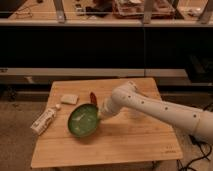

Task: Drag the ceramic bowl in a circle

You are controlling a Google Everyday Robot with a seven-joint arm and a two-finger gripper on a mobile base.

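The green ceramic bowl (83,120) sits on the wooden table (130,140), left of its middle, with a paler inside and a darker rim. My gripper (101,115) is at the bowl's right rim, at the end of the white arm (160,109) that reaches in from the right. The gripper is in contact with the rim.
A small red object (93,97) lies just behind the bowl. A pale square item (69,99) lies at the back left. A white packet or tube (44,121) lies near the left edge. Dark shelving stands behind the table.
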